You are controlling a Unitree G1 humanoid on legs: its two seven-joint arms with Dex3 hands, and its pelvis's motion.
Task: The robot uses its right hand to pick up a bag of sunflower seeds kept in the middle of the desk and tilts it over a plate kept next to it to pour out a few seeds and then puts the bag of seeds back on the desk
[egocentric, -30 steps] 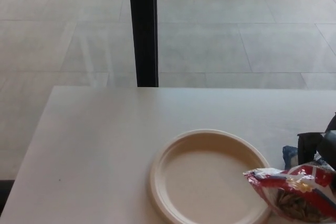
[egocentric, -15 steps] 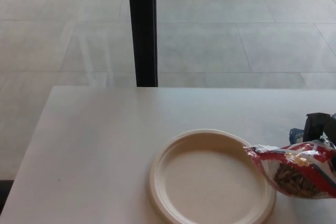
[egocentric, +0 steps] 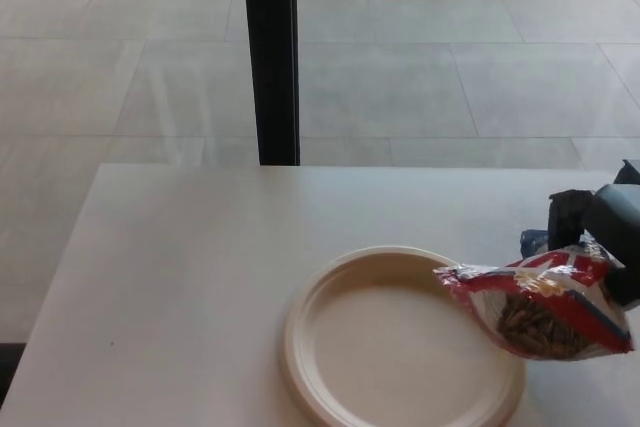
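My right hand [egocentric: 600,227] comes in from the right edge, shut on the red and white bag of sunflower seeds [egocentric: 540,309]. The bag hangs tilted, its open mouth pointing left over the right rim of the plate, with dark seeds showing through its clear window. The cream plate [egocentric: 385,347] lies on the pale desk near the front and holds nothing that I can see. My left hand does not show.
The white desk [egocentric: 190,267] stretches left and back from the plate. Behind its far edge a black vertical post [egocentric: 271,52] stands against a grey tiled floor.
My right hand has lifted the bag and carried it up and to the left, so its mouth now reaches over the plate's right rim.
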